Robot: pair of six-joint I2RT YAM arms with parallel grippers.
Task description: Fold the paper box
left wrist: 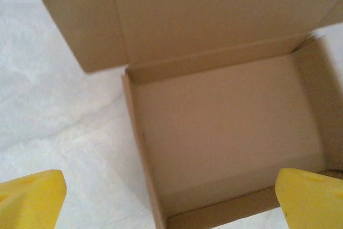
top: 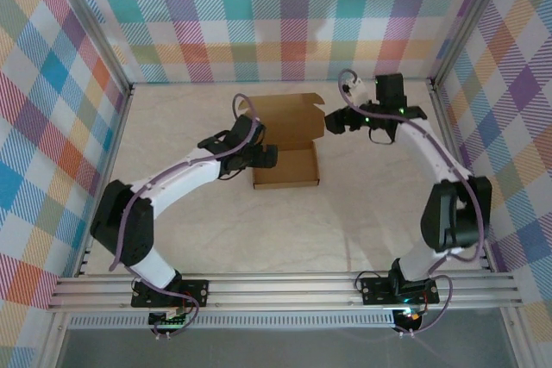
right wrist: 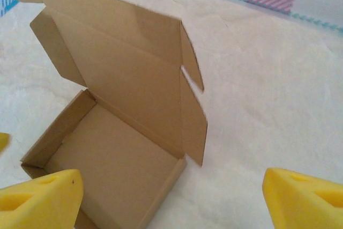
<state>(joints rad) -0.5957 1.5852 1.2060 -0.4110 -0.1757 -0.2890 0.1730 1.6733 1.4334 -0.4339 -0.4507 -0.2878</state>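
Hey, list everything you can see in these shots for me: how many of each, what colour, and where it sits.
paper box: one, plain brown, middle of the table between the two arms; tray formed, lid open at the far side
table: one, cream, under everything
walls: three, pastel plaid, on the left, far and right sides of the table
frame rails: one set, silver metal, along the near edge under the arm bases
left arm: one, white with black joints, reaching to the box's left side
right arm: one, same colours, reaching toward the lid's right end
left pincer: one, yellow fingers, open, holding nothing
right pincer: one, yellow fingers, open, holding nothing
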